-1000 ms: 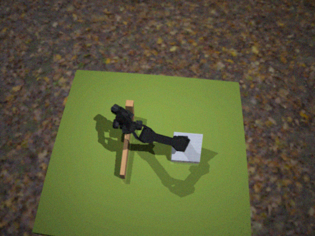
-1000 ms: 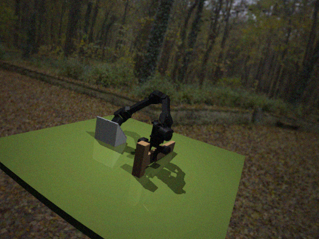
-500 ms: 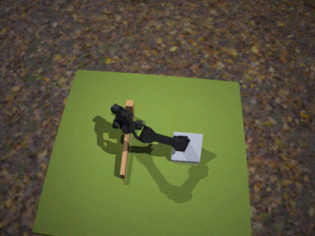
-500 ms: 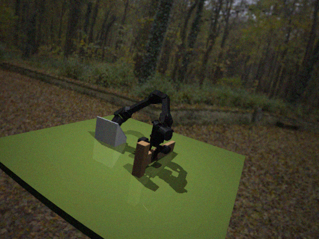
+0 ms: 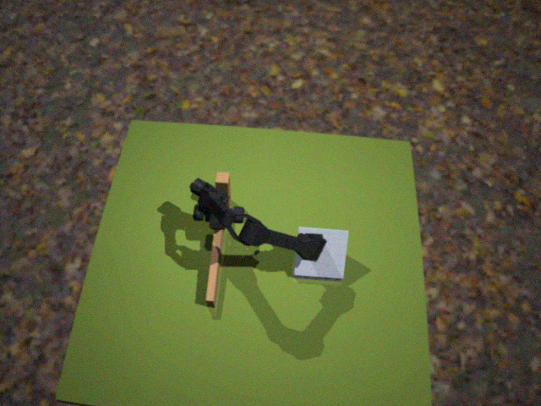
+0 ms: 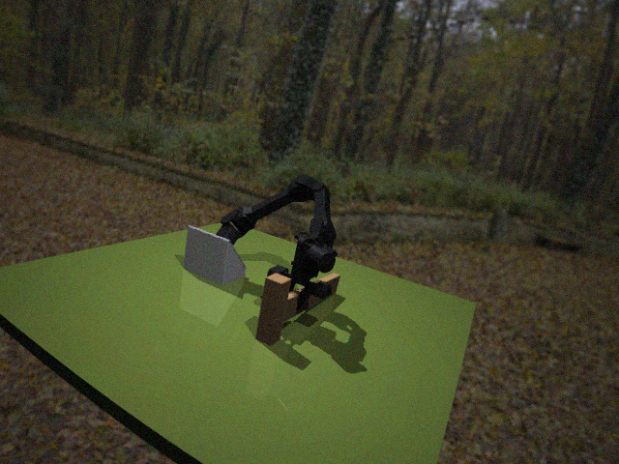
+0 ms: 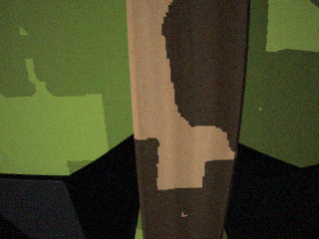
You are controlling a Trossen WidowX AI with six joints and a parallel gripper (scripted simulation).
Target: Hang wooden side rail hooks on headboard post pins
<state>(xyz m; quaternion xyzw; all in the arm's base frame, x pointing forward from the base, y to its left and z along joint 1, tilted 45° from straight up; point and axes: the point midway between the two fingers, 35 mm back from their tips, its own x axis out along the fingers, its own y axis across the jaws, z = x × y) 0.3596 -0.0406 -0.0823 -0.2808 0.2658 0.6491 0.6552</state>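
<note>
The wooden side rail (image 5: pixel 213 271) (image 6: pixel 327 281) (image 7: pixel 150 60) lies in a long line across the green table (image 5: pixel 305 174) (image 6: pixel 125 324). One end meets the upright headboard post (image 5: pixel 222 178) (image 6: pixel 272 314). That end looks lifted off the table, and the far end is down near it. My gripper (image 5: pixel 218 216) (image 6: pixel 304 292) (image 7: pixel 171 135) is shut on the rail close to the post, one finger on each side of it. The steel hooks, the slot and the pins are hidden by the post and the arm.
The arm's grey base block (image 5: pixel 331 244) (image 6: pixel 207 257) stands on the table to one side of the rail. Leaf-covered ground surrounds the table on all sides.
</note>
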